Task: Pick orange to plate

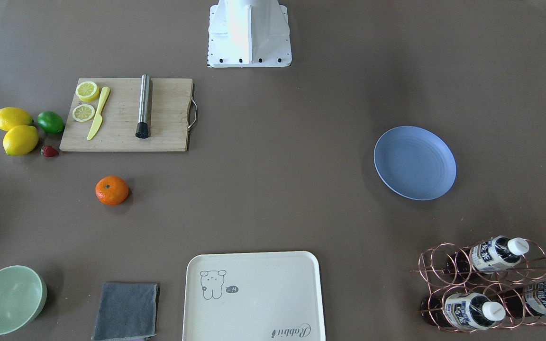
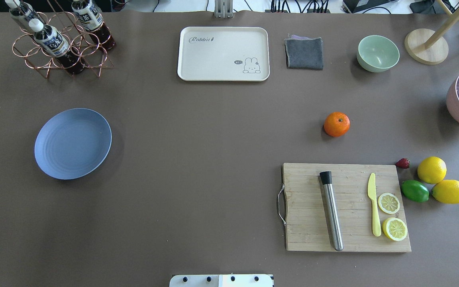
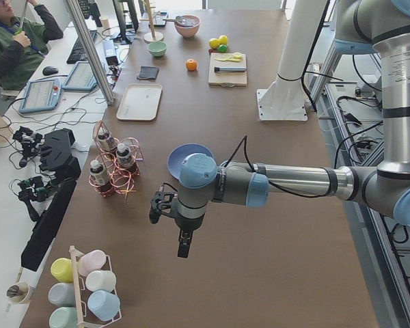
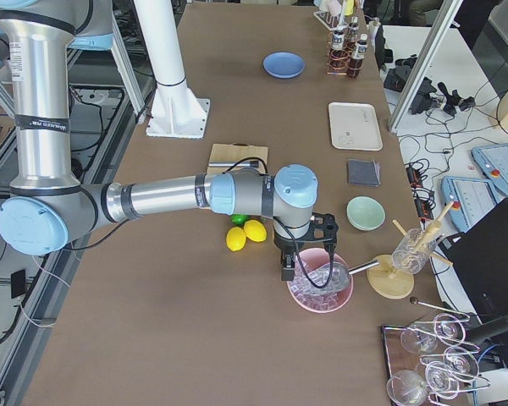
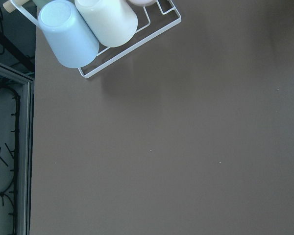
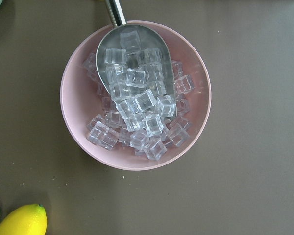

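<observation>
The orange (image 2: pixel 336 124) rests on the brown table between the cutting board (image 2: pixel 345 207) and the green bowl (image 2: pixel 377 53); it also shows in the front view (image 1: pixel 112 190). The periwinkle plate (image 2: pixel 73 143) lies bare on the opposite half of the table (image 1: pixel 414 162). Neither gripper reaches the overhead or front view. My left gripper (image 3: pixel 183 244) hangs beyond the plate near the table's left end, over bare table. My right gripper (image 4: pixel 286 269) hovers over a pink bowl of ice at the right end. I cannot tell whether either is open or shut.
Two lemons (image 2: pixel 440 181), a lime (image 2: pixel 414 190) and a strawberry (image 2: pixel 403 163) lie beside the board, which carries a steel muddler, yellow knife and lemon slices. A cream tray (image 2: pixel 223 53), grey cloth (image 2: pixel 304 53), bottle rack (image 2: pixel 60 40) and pink ice bowl (image 6: pixel 135 95) stand around.
</observation>
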Action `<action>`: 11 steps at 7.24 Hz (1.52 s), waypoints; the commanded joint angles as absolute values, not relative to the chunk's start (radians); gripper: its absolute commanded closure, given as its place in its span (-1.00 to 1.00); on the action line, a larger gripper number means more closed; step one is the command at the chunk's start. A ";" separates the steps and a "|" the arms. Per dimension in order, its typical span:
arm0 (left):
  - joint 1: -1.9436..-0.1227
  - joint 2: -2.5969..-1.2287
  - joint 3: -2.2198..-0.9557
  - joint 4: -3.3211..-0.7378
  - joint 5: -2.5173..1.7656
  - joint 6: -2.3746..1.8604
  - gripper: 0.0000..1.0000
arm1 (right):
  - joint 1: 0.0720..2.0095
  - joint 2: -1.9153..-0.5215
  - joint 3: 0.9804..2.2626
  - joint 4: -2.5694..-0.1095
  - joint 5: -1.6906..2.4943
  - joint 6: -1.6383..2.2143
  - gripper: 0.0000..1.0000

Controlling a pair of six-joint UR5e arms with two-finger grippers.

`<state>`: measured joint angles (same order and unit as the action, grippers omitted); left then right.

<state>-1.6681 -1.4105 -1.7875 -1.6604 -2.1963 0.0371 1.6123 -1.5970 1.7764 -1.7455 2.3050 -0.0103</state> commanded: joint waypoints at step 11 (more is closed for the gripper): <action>-1.664 -1.410 -1.770 -1.663 -2.198 0.040 -0.96 | 1.592 -1.621 1.772 -1.663 2.312 -0.009 -1.00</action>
